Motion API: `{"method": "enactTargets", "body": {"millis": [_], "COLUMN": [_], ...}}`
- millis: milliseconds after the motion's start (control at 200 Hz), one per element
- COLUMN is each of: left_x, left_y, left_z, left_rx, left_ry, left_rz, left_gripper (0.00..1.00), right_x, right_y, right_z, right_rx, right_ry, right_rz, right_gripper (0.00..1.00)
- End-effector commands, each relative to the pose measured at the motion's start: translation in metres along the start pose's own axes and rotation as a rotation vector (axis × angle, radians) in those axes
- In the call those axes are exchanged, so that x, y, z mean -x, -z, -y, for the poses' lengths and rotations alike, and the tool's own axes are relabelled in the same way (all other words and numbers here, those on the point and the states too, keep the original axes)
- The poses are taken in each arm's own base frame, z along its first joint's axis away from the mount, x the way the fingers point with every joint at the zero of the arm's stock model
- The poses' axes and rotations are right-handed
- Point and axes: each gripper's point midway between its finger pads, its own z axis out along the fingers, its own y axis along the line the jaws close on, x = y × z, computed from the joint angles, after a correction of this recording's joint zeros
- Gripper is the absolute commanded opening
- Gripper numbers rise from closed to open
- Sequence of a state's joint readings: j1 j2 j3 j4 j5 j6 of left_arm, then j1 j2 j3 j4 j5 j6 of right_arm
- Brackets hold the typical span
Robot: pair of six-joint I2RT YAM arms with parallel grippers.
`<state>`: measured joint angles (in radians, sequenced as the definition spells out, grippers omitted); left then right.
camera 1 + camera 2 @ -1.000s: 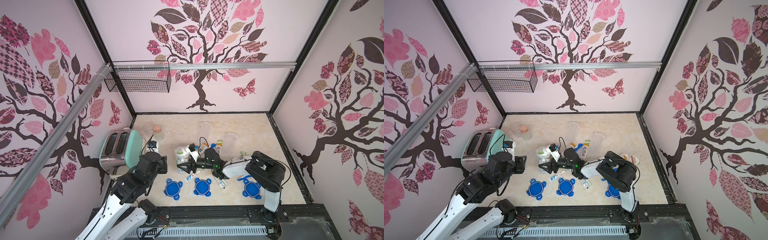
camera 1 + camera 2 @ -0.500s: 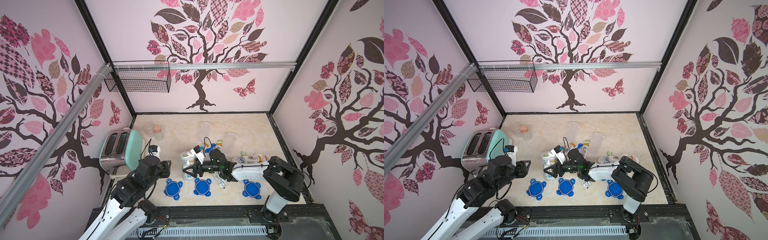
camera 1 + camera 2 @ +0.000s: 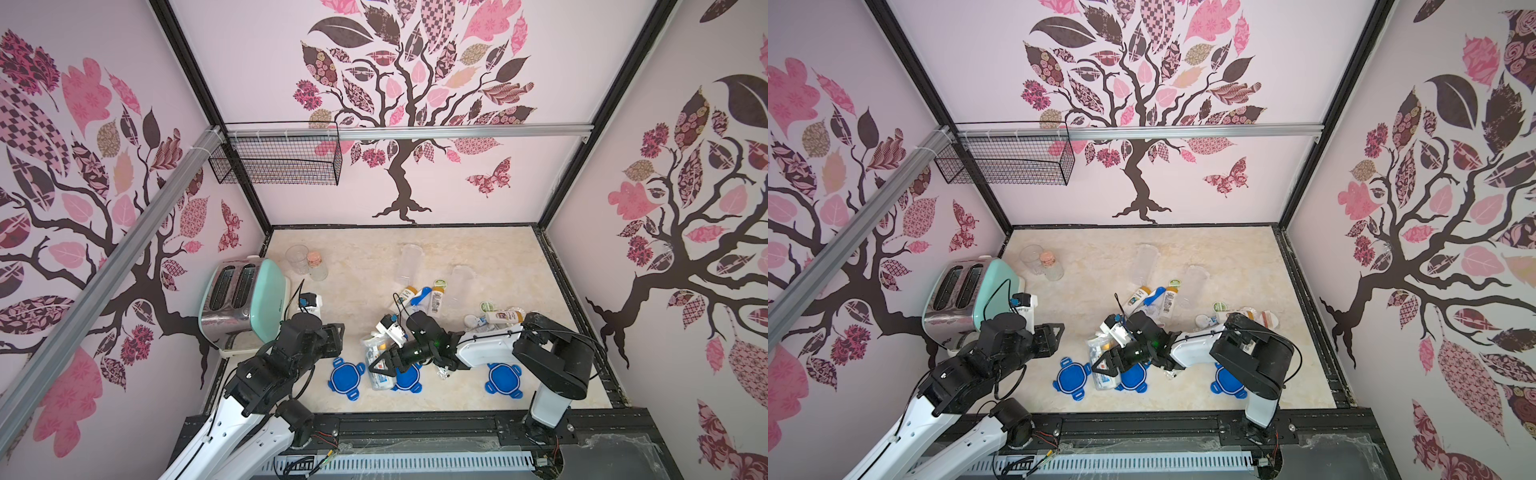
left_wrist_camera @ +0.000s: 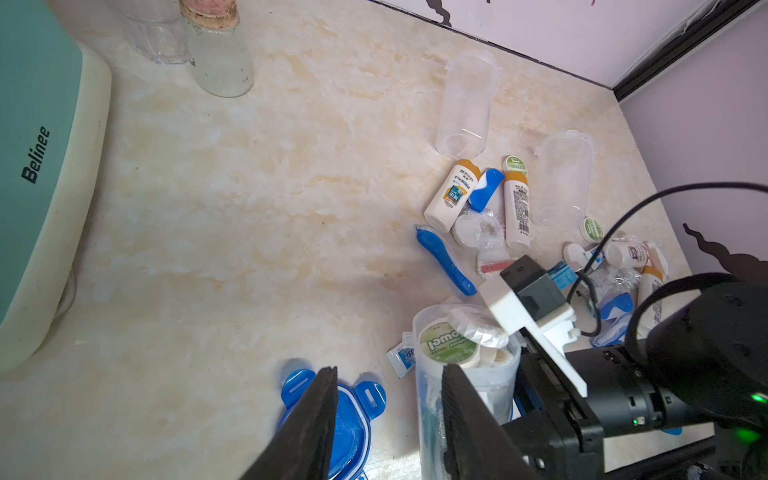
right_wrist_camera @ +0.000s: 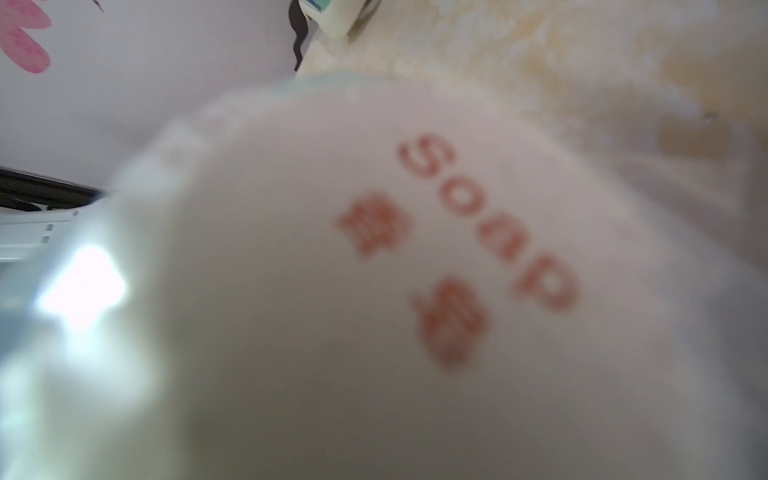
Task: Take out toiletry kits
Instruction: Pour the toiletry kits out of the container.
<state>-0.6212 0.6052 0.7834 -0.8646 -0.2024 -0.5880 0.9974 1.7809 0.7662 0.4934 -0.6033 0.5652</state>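
A clear canister packed with toiletry kits lies tilted over the middle blue lid. My right gripper is shut on it. In the left wrist view the canister shows a green-topped tub at its mouth. A blurred white soap packet fills the right wrist view and hides the jaws. Loose kit items lie behind: white bottles with yellow caps, a blue toothbrush case, and a second pile. My left gripper is open and empty, just left of the canister.
Two empty clear canisters lie on the table further back. Blue lids sit near the front edge. A mint toaster stands at the left, with a corked glass jar and a clear cup behind it.
The right gripper has carried the filled canister toward the front edge and tipped it over the middle lid. The right elbow swung right. The left arm shifted only slightly.
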Motion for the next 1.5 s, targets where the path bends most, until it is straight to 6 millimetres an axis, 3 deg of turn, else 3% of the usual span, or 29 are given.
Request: {"method": "enactTargets", "body": {"millis": [0, 315, 670, 1005, 1216, 1351, 1496], "left_x": [0.002, 0.002, 0.002, 0.002, 0.013, 0.000, -0.008], "left_y": [-0.002, 0.000, -0.001, 0.000, 0.002, -0.006, -0.009], "left_z": [0.002, 0.002, 0.003, 0.004, 0.011, 0.007, 0.002], "left_rx": [-0.011, -0.016, -0.020, -0.027, -0.030, -0.018, -0.003], "left_ry": [0.009, 0.012, 0.009, 0.012, 0.014, 0.022, 0.060], "left_rz": [0.012, 0.019, 0.017, 0.015, 0.018, -0.026, -0.039], "left_gripper": [0.45, 0.46, 0.46, 0.46, 0.49, 0.53, 0.59], "right_x": [0.011, 0.008, 0.006, 0.018, 0.032, 0.038, 0.038], "right_y": [-0.009, -0.018, -0.024, -0.022, -0.016, -0.016, -0.016], "right_z": [-0.022, -0.009, -0.009, -0.032, -0.046, -0.057, -0.055], "right_rx": [0.048, -0.029, -0.022, 0.051, 0.114, 0.167, 0.190], "right_ry": [0.015, -0.036, -0.093, -0.144, -0.210, -0.276, -0.372], "right_rz": [-0.029, -0.092, -0.133, -0.136, -0.135, -0.167, -0.165], "right_gripper": [0.40, 0.41, 0.43, 0.45, 0.46, 0.46, 0.43]}}
